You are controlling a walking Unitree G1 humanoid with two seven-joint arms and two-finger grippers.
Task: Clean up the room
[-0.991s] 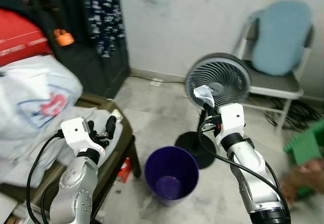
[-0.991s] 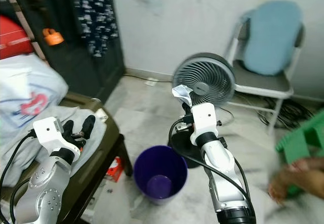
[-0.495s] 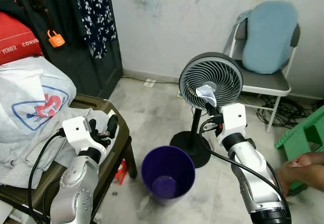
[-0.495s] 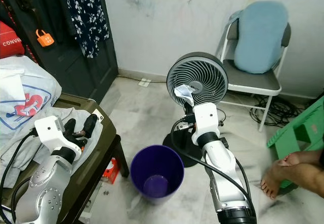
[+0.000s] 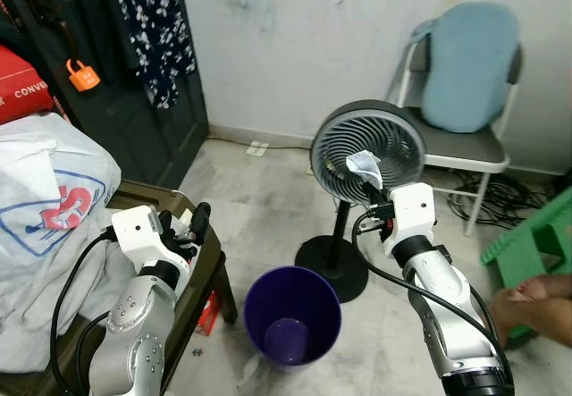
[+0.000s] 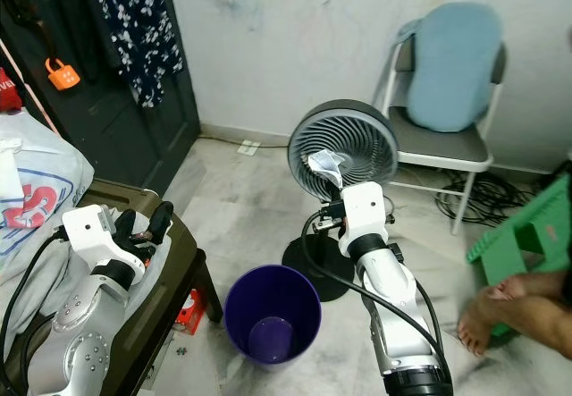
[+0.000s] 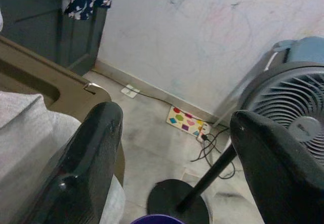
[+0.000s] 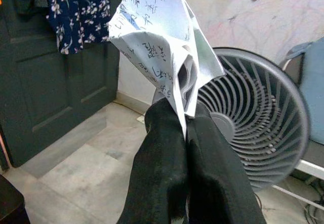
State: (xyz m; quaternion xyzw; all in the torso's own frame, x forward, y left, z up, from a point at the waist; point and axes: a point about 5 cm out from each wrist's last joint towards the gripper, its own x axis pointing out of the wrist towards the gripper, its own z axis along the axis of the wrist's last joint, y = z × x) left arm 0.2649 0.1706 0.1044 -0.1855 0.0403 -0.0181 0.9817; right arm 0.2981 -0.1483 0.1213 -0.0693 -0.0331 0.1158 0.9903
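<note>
Paper scrap (image 8: 161, 47) still in right gripper (image 8: 185, 128), purple bin (image 5: 292, 317) nearer below.

Both silver arms raised, left claw (image 5: 181, 227) fingers spread — right claw (image 8: 178, 125) pinched tight

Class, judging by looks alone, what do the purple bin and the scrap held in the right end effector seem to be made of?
Purple bin: probably plastic, with a smooth, uniform, slightly glossy wall. Scrap pinched in the right end effector: paper, thin and creased, with handwritten text on a white matte surface.
</note>
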